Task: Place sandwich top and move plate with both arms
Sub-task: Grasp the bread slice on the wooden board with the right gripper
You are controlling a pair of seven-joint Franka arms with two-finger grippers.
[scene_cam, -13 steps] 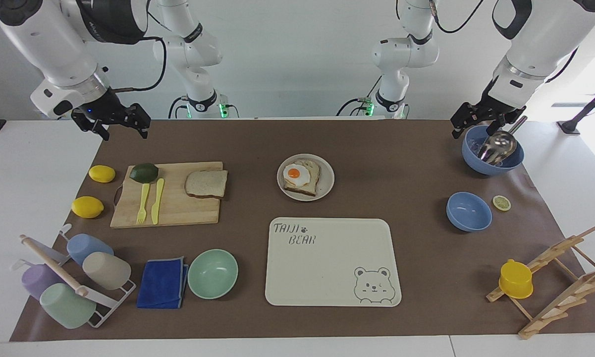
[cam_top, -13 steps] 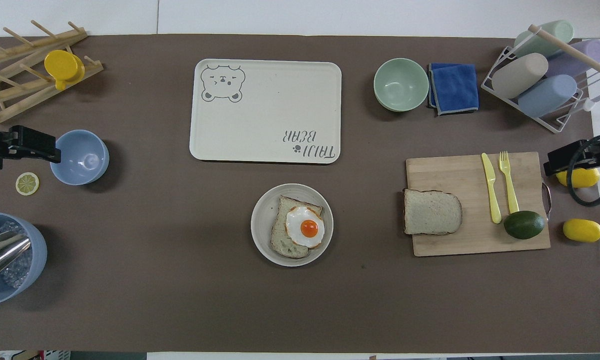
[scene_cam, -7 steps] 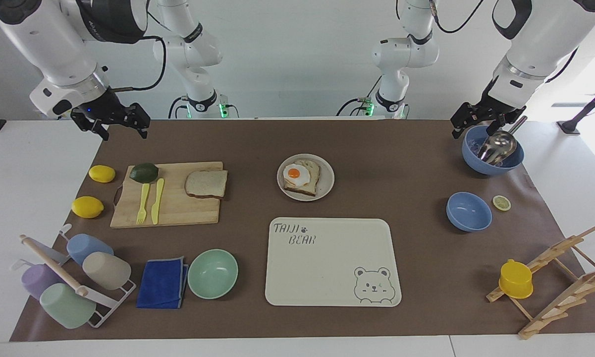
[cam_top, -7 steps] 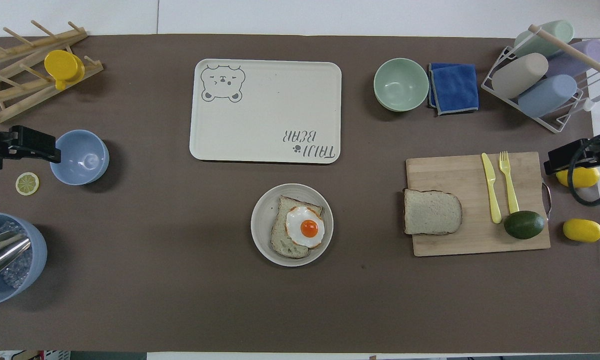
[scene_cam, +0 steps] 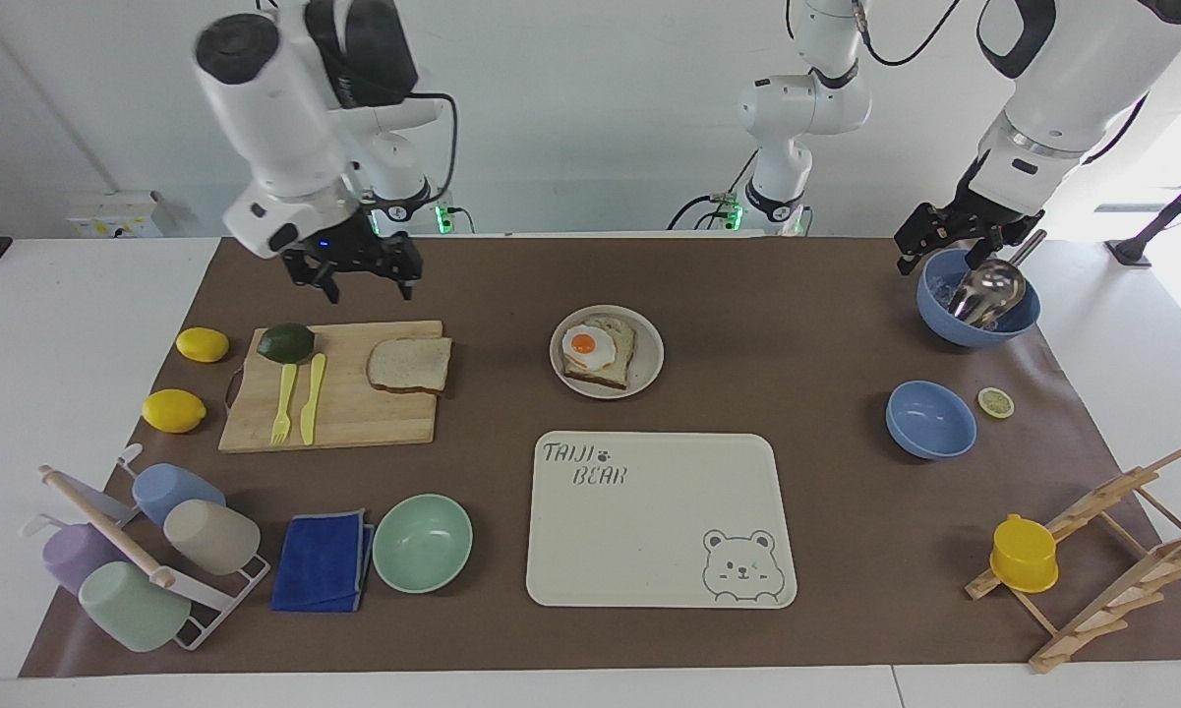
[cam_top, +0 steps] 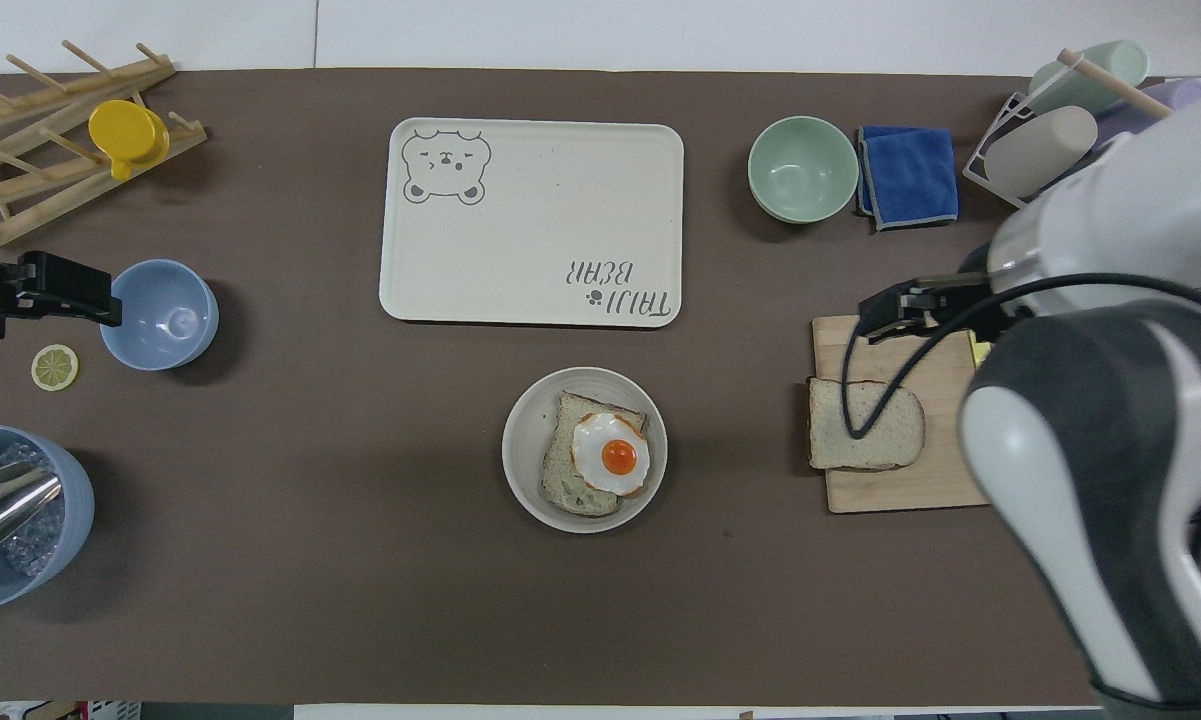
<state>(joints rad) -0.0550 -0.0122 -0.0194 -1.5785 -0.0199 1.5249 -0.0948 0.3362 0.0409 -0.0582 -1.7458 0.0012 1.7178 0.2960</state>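
The sandwich top (scene_cam: 410,364), a plain bread slice, lies on the wooden cutting board (scene_cam: 354,418) toward the right arm's end of the table; it also shows in the overhead view (cam_top: 865,425). The cream plate (scene_cam: 651,366) holds toast with a fried egg (scene_cam: 590,346) at mid table, and shows in the overhead view (cam_top: 520,450). My right gripper (scene_cam: 366,285) is open and empty, raised over the board's edge farthest from the robots, apart from the bread; it shows in the overhead view (cam_top: 885,310). My left gripper (scene_cam: 929,251) waits, open, by the small blue bowl.
A yellow fork (scene_cam: 282,403), knife (scene_cam: 312,398) and avocado (scene_cam: 286,342) lie on the board, two lemons (scene_cam: 202,344) beside it. The bear tray (scene_cam: 659,516), mint bowl (scene_cam: 422,543), blue cloth (scene_cam: 323,560), cup rack (scene_cam: 147,551), small blue bowl (scene_cam: 930,420) and wooden rack (scene_cam: 1101,551) lie farther out.
My right arm has swung from the table's end toward the middle, and its gripper is now over the cutting board near the bread. The left arm has not moved.
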